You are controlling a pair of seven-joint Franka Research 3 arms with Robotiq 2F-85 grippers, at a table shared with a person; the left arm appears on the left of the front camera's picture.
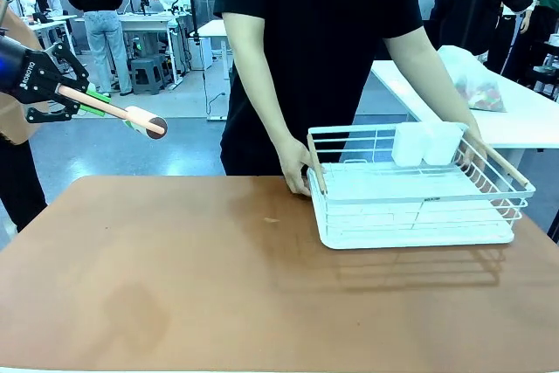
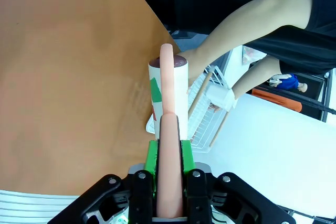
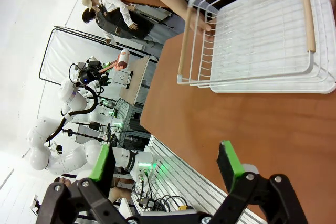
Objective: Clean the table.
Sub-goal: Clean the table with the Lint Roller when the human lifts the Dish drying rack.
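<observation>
While your left gripper point(image 1: 87, 100) clenched the roller point(image 1: 144, 120) at upper left | its head pointed right | table point(image 1: 175, 286) lay below it.

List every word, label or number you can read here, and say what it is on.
"ROBOTIQ": white letters on the black body of the left gripper, seen in the front view.
Green print on the white roll of the lint roller: too blurred to read.
Nothing else is legible.
</observation>
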